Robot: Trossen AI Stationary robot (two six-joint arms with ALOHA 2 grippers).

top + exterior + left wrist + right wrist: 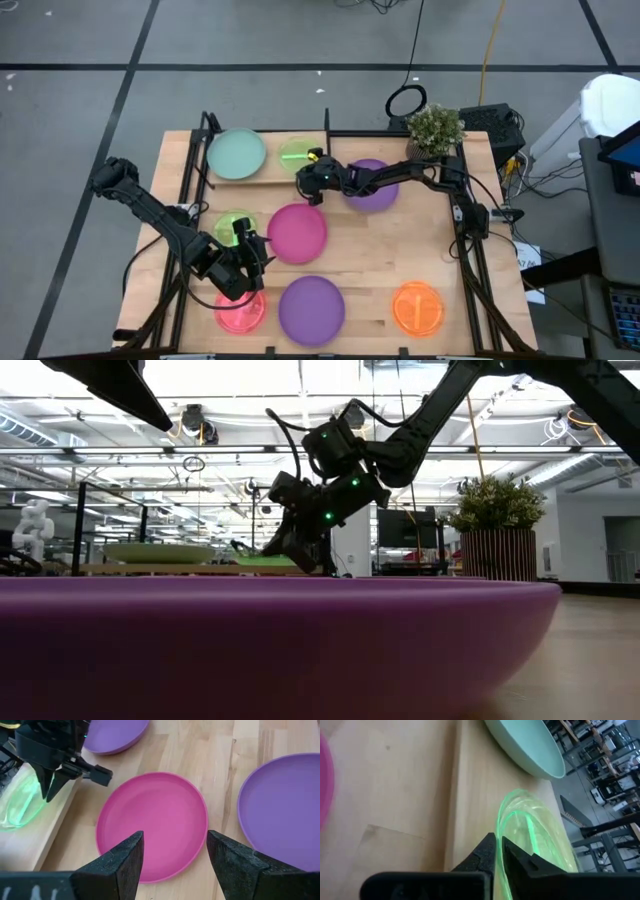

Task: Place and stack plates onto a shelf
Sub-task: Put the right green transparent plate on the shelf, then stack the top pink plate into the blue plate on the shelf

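Note:
The shelf (265,172) stands at the table's far left. On its board lie a mint-green plate (236,153) and a translucent neon green plate (296,152) side by side. My right gripper (311,176) reaches from the right and is shut on the neon green plate (540,835). My left gripper (175,845) hovers open above the near-left part of a magenta plate (150,820) and touches nothing. A second neon green plate (233,224) lies left of the magenta one. My right gripper pinches the neon green plate's near rim (503,822) between its two fingers. The fingers come slanting down from the table's right side. The plate's body rests on the shelf board (475,780), next to the mint-green plate (525,745).
One purple plate (372,186) lies under my right arm. Another purple plate (311,308), a pink-red one (240,312) and an orange one (417,307) lie along the near edge. A potted plant (435,128) stands at the far right.

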